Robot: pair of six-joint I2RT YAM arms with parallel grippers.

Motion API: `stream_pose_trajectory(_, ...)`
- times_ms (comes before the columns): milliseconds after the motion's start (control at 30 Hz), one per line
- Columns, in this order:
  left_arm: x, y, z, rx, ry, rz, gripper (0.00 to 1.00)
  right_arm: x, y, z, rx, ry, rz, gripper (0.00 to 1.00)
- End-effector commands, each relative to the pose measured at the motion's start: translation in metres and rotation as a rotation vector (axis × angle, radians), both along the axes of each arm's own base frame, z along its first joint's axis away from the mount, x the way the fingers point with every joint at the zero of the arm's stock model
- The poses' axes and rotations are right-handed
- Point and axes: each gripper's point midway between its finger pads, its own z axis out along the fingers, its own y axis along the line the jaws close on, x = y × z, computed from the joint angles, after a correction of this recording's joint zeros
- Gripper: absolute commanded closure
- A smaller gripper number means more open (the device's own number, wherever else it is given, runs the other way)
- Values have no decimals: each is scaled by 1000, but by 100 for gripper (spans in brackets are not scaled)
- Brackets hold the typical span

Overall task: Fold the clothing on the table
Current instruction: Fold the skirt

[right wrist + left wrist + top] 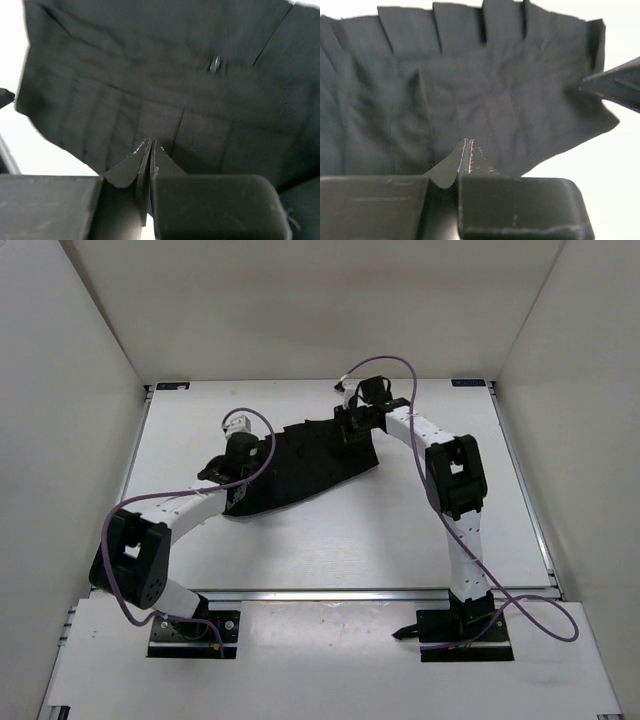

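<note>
Skirt (300, 465) lying mid-table (380, 550), bare white on every side, walls (60, 440) close around. Left claw (465, 150) at skirt's left edge, right claw (150, 147) at far-right edge; both pressed together, tips above fabric.

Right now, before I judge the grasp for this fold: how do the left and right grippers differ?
The left gripper sits at the skirt's left end, while the right gripper sits at its far right corner. The left gripper's camera shows the skirt spread out ahead with white table beside it. The right gripper's camera is almost filled by fabric. Both are shut, fingertips together above the skirt, holding nothing.
</note>
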Motion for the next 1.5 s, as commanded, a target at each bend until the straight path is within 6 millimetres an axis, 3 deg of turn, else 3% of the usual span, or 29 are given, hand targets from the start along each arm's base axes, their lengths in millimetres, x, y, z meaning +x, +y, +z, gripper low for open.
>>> stream_pose_trajectory(0,-23,5,-43,37,126,11,100,-8,-7,-35,-179,3,-24,100)
stream_pose_trajectory(200,-55,13,-93,144,322,20,100,-17,-37,-85,-319,84,-100,100)
stream_pose_trajectory(367,-77,18,-115,182,402,16,100,-33,-76,-101,-335,134,-199,100)
stream_pose_trajectory(467,-82,16,-116,161,413,9,100,-53,-97,-106,-325,164,-248,100)
stream_pose_trajectory(633,-97,1,-107,118,479,-62,100,-99,-124,-99,-364,211,-317,100)
stream_pose_trajectory(733,-121,-21,-105,106,521,-164,100,-130,-132,-93,-361,252,-358,100)
stream_pose_trajectory(900,-162,-31,-107,82,562,-250,100,-185,-138,-75,-366,241,-400,100)
stream_pose_trajectory(967,-176,-34,-105,69,563,-281,100,-213,-148,-80,-375,296,-435,100)
stream_pose_trajectory(1000,-183,-36,-104,50,571,-303,100,-212,-153,-72,-354,279,-461,100)
stream_pose_trajectory(1067,-190,-40,-99,31,565,-345,100,-229,-164,-72,-351,292,-483,100)
stream_pose_trajectory(1133,-187,-50,-84,6,522,-401,100,-232,-176,-63,-321,291,-536,100)
stream_pose_trajectory(1200,-180,-59,-69,-6,491,-440,100,-226,-180,-44,-260,250,-568,93)
stream_pose_trajectory(1267,-165,-66,-50,-19,439,-462,91,-218,-177,-22,-181,210,-581,70)
stream_pose_trajectory(1300,-158,-68,-39,-17,413,-468,74,-215,-175,-9,-163,175,-576,63)
stream_pose_trajectory(1333,-148,-71,-26,-26,380,-466,61,-213,-178,-4,-166,157,-591,50)
stream_pose_trajectory(1367,-147,-69,-24,-15,372,-472,56,-214,-178,2,-174,133,-588,39)
stream_pose_trajectory(1400,-140,-71,-12,-17,342,-477,48,-214,-182,6,-192,125,-597,34)
stream_pose_trajectory(1467,-130,-62,-2,7,299,-450,41,-217,-189,4,-200,137,-612,31)
